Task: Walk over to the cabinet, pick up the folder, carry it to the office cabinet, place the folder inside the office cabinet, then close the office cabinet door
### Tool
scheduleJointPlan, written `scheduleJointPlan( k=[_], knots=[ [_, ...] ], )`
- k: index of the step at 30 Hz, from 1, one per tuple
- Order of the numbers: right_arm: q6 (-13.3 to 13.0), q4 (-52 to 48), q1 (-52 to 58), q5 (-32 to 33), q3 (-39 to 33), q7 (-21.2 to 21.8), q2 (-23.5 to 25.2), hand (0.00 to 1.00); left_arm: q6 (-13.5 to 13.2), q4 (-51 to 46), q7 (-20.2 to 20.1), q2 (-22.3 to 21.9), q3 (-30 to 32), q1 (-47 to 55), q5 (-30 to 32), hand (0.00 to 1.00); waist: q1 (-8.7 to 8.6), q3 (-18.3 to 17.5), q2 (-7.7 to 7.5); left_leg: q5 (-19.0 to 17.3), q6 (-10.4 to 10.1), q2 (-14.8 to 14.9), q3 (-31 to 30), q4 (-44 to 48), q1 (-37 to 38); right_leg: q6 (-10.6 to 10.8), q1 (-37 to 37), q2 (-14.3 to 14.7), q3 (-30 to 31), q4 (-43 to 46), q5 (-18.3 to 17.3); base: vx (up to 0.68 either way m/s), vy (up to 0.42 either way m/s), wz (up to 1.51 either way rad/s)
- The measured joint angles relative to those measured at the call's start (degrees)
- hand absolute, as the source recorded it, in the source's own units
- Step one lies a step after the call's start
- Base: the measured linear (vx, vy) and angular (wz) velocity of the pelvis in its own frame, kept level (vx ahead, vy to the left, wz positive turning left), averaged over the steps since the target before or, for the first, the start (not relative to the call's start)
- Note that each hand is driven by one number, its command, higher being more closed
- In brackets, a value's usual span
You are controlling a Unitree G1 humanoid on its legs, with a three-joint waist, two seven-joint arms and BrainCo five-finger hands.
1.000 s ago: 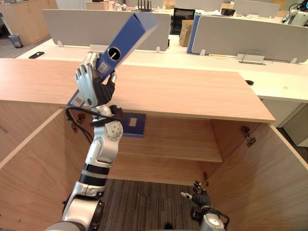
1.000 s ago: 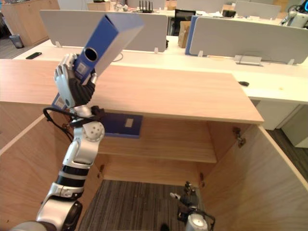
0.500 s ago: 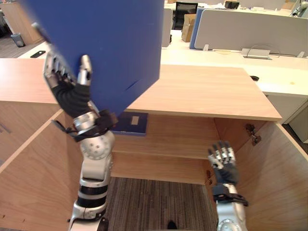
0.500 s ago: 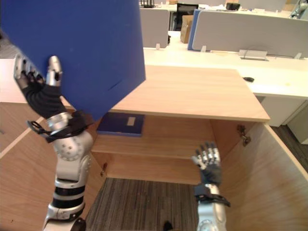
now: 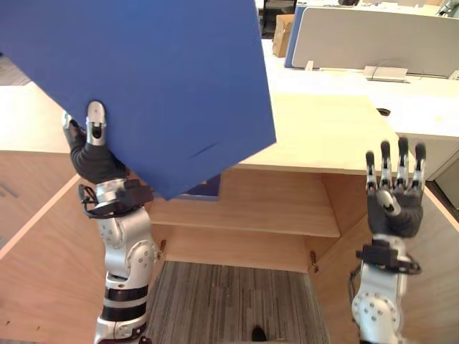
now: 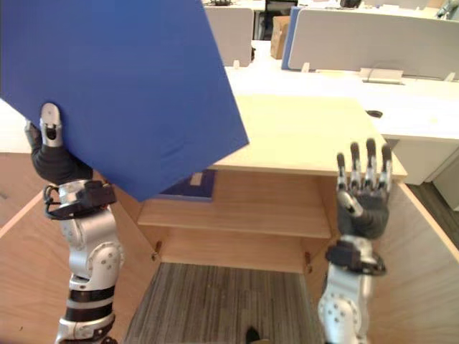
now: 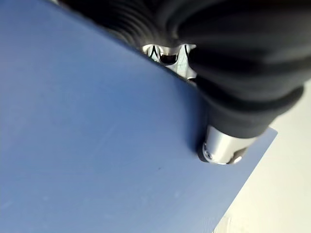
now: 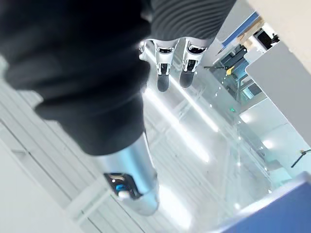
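The blue folder [image 5: 150, 86] is held up high and close before the camera, its broad cover hiding much of the cabinet top. My left hand [image 5: 91, 147] grips its lower left edge, thumb [image 7: 221, 148] pressed on the cover and fingers behind it. My right hand [image 5: 393, 197] is raised at the right, palm toward the camera, fingers straight and spread, holding nothing. The open wooden office cabinet [image 5: 308, 132] stands below, its shelf [image 5: 251, 211] bare in the middle.
A second blue folder [image 6: 190, 188] lies flat on the shelf's left part. Both cabinet doors [image 5: 36, 272] stand open to either side. White desks with grey partitions [image 5: 380, 43] lie beyond the cabinet. Carpet [image 5: 229, 301] shows below.
The right hand has risen from low by the shelf to cabinet-top height. The folder has swung further across the view with the left hand still on it.
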Motion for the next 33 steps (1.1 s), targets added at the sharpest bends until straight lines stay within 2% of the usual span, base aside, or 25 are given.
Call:
scheduleJointPlan(
  k=[3,6,11,19,27,33],
  knots=[
    [0.1,1.4,-3.9,-4.3,0.8,-0.8,-5.4,0.0,0.2,3.9,-0.9,2.0,-0.9,-1.4,-0.1,1.0,0.24,0.0,0.02,0.0,0.0,0.0,0.0,0.1,0.0,0.0,0.0,0.0,0.0,0.0,0.0,0.0,0.0,0.0],
    [1.2,4.0,-6.8,-8.4,2.0,-1.3,-8.5,0.0,0.5,5.6,-1.7,2.9,-1.8,-2.9,0.0,1.0,0.55,0.0,0.02,0.0,0.0,0.0,0.0,0.1,-0.1,0.0,0.0,0.0,0.0,0.1,0.0,0.0,0.0,0.0],
    [2.7,7.0,-10.1,-13.2,4.2,-2.8,-11.2,0.0,1.0,6.5,-3.3,3.2,-3.6,-5.1,0.9,1.0,0.71,0.0,0.02,0.0,0.1,0.0,-0.4,0.3,-0.5,0.0,-0.2,-0.2,-0.3,0.1,0.0,0.0,-0.011,0.03],
    [4.6,9.9,-15.3,-13.3,11.0,-1.7,-14.7,0.0,1.3,8.9,-4.1,3.3,-7.3,-6.8,2.9,1.0,1.01,0.0,0.02,0.0,0.1,-0.1,-1.0,0.6,-0.8,0.0,-0.1,-0.3,-0.6,0.2,0.0,-0.01,-0.009,0.03],
    [6.8,14.4,-20.5,-12.7,19.2,0.1,-16.0,0.0,1.4,10.2,-4.2,3.3,-10.7,-9.6,4.8,1.0,1.22,0.0,0.02,0.2,0.3,-0.2,-1.2,0.6,-0.9,0.0,-0.1,-0.5,-0.7,0.4,0.0,0.0,0.0,0.0],
    [7.3,15.6,-23.3,-8.0,21.5,0.6,-18.7,0.0,1.4,11.1,-4.2,4.4,-10.8,-10.6,4.8,1.0,1.48,0.0,0.01,0.2,0.4,-0.3,-1.4,0.5,-0.9,0.0,-0.1,-0.5,-0.8,0.3,0.0,0.0,0.0,0.0]
  ],
)
